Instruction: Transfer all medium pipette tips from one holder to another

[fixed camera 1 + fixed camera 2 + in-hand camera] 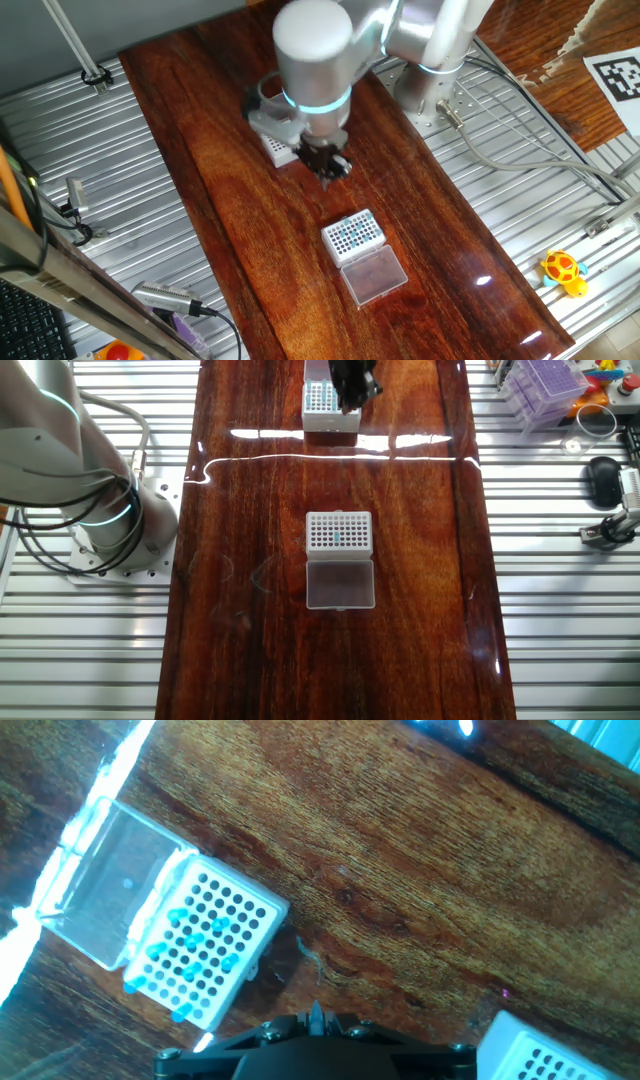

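Observation:
Two white racks stand on the wooden table. One rack (338,532) (353,236) (205,952) has its clear lid (340,582) folded open and holds several medium pipette tips (190,942), seen as teal dots. The other rack (322,405) (280,150) (555,1055) also shows teal dots. My gripper (316,1012) (328,165) (352,390) hangs above the bare wood between them. It is shut on one slim bluish tip that pokes out between the fingers.
The arm's base (110,510) stands on the slatted metal beside the wood. A purple-topped box (548,385) and a black mouse (603,478) lie on one side. A yellow toy (563,270) and a pen-like tool (170,298) rest off the wood.

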